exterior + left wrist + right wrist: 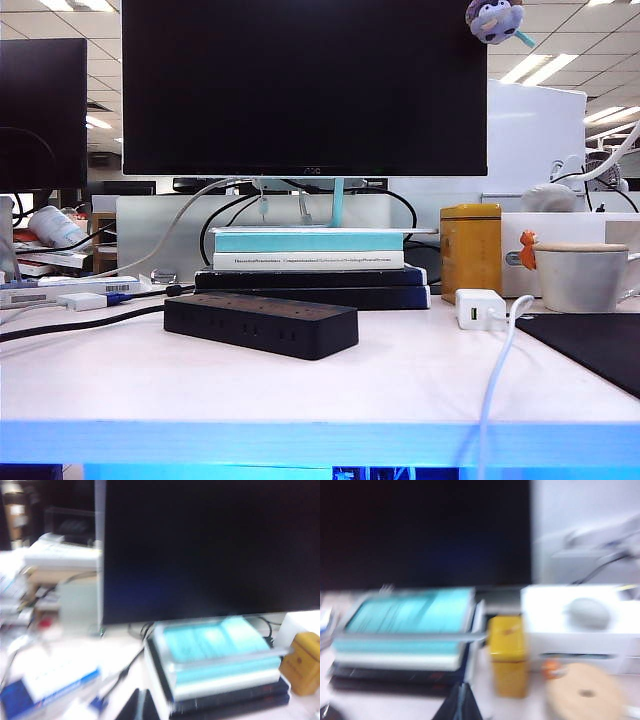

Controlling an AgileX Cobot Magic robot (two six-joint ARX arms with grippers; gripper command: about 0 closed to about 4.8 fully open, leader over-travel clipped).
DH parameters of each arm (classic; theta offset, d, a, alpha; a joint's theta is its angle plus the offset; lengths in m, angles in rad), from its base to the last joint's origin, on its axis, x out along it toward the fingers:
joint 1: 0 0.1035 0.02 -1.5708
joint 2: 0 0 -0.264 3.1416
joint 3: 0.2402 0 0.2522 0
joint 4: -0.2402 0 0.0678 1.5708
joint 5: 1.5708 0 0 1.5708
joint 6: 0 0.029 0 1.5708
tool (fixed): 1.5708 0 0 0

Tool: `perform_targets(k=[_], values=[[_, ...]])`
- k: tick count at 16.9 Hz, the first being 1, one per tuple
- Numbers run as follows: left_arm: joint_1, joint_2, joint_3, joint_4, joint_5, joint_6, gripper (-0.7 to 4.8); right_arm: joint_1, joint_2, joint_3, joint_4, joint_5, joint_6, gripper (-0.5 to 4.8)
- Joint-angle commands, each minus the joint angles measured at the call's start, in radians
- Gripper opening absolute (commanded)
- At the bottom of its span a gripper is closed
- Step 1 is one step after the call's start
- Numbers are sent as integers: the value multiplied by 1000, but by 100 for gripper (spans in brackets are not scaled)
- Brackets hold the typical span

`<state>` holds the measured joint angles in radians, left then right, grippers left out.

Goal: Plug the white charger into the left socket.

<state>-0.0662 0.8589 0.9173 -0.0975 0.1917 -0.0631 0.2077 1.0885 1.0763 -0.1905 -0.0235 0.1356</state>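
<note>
The white charger (480, 309) stands on the worktop (300, 385) at right of centre in the exterior view, its thin cable (497, 385) running down toward the front edge. The black power strip (261, 325) lies left of centre, well apart from the charger; the left socket (195, 313) is unoccupied. Neither arm appears in the exterior view. The left pincer (138, 706) and right pincer (460, 703) each show at the bottom edge of their blurred wrist views, fingers closed together, gripping nothing.
</note>
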Motion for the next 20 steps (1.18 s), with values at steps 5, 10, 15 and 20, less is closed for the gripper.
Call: perform_targets(k=[5, 10, 15, 20], values=[[-13, 117, 117, 54, 58, 11, -5, 24, 397, 174, -224, 5, 119, -1], [-12, 117, 119, 99, 57, 11, -5, 42, 551, 174, -221, 7, 224, -1], [-12, 117, 119, 98, 60, 11, -5, 44, 662, 174, -175, 46, 269, 413], [-12, 117, 119, 97, 60, 11, -5, 64, 748, 176, -138, 47, 284, 413]])
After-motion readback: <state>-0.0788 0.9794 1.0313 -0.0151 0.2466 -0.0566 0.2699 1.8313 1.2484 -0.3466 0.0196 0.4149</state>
